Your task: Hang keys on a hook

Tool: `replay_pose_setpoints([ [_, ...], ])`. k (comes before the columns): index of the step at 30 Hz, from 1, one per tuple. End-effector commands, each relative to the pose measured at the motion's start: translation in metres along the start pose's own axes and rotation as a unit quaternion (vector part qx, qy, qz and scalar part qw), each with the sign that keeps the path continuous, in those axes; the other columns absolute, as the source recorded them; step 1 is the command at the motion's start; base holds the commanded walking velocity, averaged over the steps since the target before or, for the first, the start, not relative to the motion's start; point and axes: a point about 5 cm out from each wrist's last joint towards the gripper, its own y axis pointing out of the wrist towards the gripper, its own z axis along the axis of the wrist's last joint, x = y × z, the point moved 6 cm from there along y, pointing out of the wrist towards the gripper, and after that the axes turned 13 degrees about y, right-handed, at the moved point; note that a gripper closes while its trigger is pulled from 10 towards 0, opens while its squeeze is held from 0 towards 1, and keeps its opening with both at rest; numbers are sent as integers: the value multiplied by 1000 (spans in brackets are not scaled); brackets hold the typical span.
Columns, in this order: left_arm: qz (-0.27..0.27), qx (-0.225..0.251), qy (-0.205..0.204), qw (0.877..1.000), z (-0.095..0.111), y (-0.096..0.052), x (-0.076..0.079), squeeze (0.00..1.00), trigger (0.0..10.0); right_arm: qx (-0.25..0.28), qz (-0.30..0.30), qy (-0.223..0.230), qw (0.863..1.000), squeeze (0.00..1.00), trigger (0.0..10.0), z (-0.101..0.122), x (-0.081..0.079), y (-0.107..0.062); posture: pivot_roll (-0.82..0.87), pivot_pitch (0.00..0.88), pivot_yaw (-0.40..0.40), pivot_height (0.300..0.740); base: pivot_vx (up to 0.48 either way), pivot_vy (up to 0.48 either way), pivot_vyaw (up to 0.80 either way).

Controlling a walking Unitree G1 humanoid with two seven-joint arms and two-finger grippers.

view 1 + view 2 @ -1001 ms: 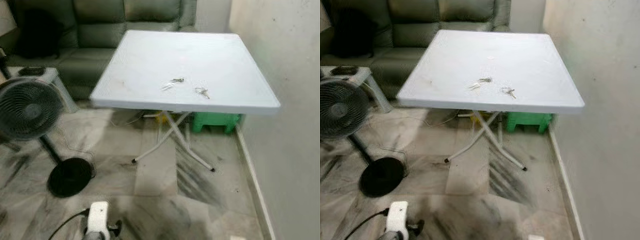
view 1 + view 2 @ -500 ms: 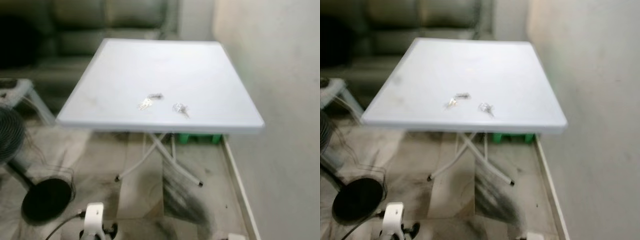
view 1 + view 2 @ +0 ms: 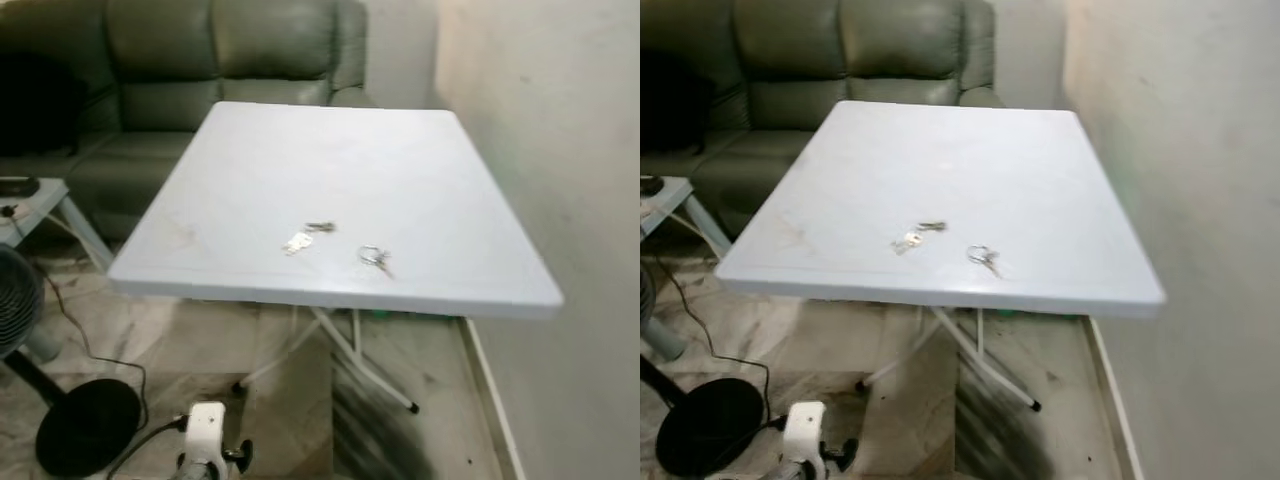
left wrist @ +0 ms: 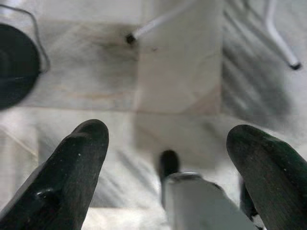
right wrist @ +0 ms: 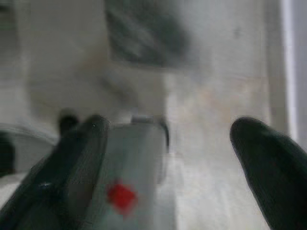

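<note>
A grey-green leather sofa fills the far end of the room at about 11 o'clock, and a pale plaster wall runs down the 3 o'clock side. In front of the sofa stands a white folding table on crossed white metal legs, its right edge close to the wall, over a marbled tile floor. At 8 o'clock a standing fan shows its round black base, part of its grille and a dark cord trailing across the tiles. Beyond it, at 9 o'clock, is the corner of a small white side table with a dark object lying on it. The keys lie on the tabletop toward its near edge, in two bunches set a little apart: one bunch of keys to the left, the other on a ring just to the right of it and slightly nearer. The left gripper hangs low above the floor with its two black fingers spread wide, holding nothing. The right gripper likewise hangs over the tiles, blurred, fingers wide apart and holding nothing.
</note>
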Motion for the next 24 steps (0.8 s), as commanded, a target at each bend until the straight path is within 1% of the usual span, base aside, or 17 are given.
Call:
replay_pose_setpoints([
  [1,-4,5,-4,1000,5,1,7,0,10000,-26,-10,2,1000,0,10000,-16,11,-4,-38,0,13,740,0,458,0],
  [12,-1,0,-5,1000,1,1,5,0,10000,-26,-9,2,1000,0,10000,-18,10,-4,-35,0,10,740,0,456,0],
  [16,0,-2,-5,1000,-1,0,4,0,10000,-25,-6,1,1000,0,10000,-17,7,-4,-33,0,9,740,0,449,0],
  [18,0,-2,-4,1000,-1,0,4,0,10000,-24,-6,1,1000,0,10000,-16,7,-3,-33,0,9,740,244,304,0],
  [24,0,0,6,1000,-1,0,4,0,10000,-22,-4,2,1000,0,10000,-14,6,-3,-31,0,10,740,0,0,0],
])
